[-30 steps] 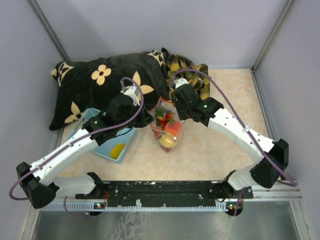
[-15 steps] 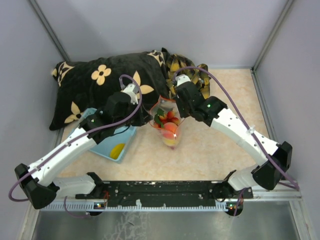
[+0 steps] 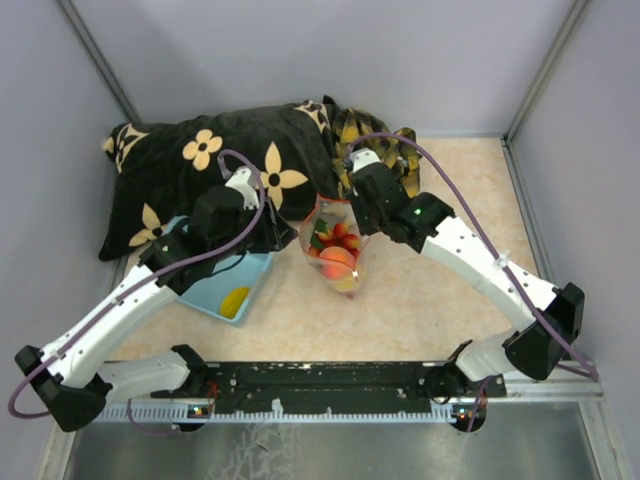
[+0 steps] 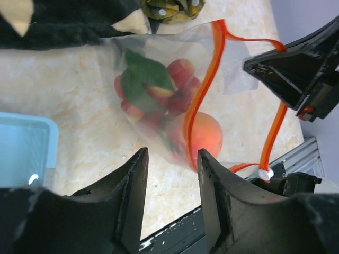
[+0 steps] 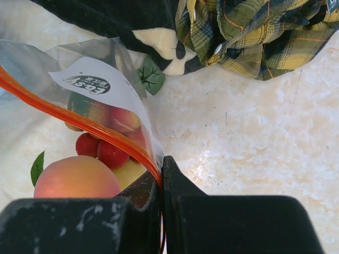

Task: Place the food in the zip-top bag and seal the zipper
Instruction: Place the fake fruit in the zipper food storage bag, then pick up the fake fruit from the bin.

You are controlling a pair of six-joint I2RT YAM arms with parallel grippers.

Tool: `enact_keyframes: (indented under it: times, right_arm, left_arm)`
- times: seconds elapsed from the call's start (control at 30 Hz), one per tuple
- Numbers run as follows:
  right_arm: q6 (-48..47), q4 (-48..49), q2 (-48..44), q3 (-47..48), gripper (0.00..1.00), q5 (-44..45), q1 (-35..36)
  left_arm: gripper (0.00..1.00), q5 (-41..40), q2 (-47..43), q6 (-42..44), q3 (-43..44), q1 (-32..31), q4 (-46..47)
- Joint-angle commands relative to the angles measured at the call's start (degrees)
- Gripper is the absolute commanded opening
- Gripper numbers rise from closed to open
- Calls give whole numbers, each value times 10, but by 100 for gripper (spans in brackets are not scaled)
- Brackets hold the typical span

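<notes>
A light-blue basket [image 4: 24,148] is sitting at the left, with a yellow piece [image 3: 236,300] lying in it. Just right of it, the left gripper [image 4: 170,182] is hovering with its fingers spread apart, holding nothing. The zip-top bag [image 3: 335,245] is resting between the two grippers, carrying a peach [image 4: 204,132], red berries [image 5: 106,151] and green leaves [image 4: 145,71]. The right gripper [image 5: 161,177] is pinching the zipper [image 4: 204,90] tight at the bag's gaping mouth.
</notes>
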Motion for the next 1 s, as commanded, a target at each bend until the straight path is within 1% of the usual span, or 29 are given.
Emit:
enact_keyframes:
  times: [0.0, 0.07, 0.2, 0.37, 0.47, 0.5, 0.63, 0.73, 0.83, 0.97]
  right_arm:
    - [-11, 39, -26, 14, 0, -6, -4]
    - [-11, 44, -28, 9, 0, -9, -4]
    - [-12, 57, -31, 0, 0, -21, -4]
    - [-16, 72, -36, -11, 0, -36, -4]
    - [-21, 77, -42, -18, 0, -43, -4]
    - [-21, 80, -44, -22, 0, -45, -4]
    - [-22, 91, -62, -39, 0, -56, -4]
    - [-21, 98, -66, -45, 0, -64, -4]
    - [-22, 101, -67, -48, 0, -70, -4]
    - [-24, 111, -73, -51, 0, -73, -4]
  left_arm:
    - [52, -36, -20, 7, 17, 20, -70]
    - [56, -40, -23, 10, 19, 44, -114]
    - [61, -56, -28, 2, 8, 89, -195]
    - [72, -56, -31, -1, -33, 131, -243]
    - [76, -67, -13, -4, -55, 158, -267]
    - [77, -67, -9, -3, -65, 166, -268]
    - [80, -26, 7, 18, -105, 205, -244]
    - [83, -21, 24, 32, -121, 228, -244]
    - [86, 4, 38, 48, -140, 252, -229]
    - [89, 22, 70, 56, -159, 260, -230]
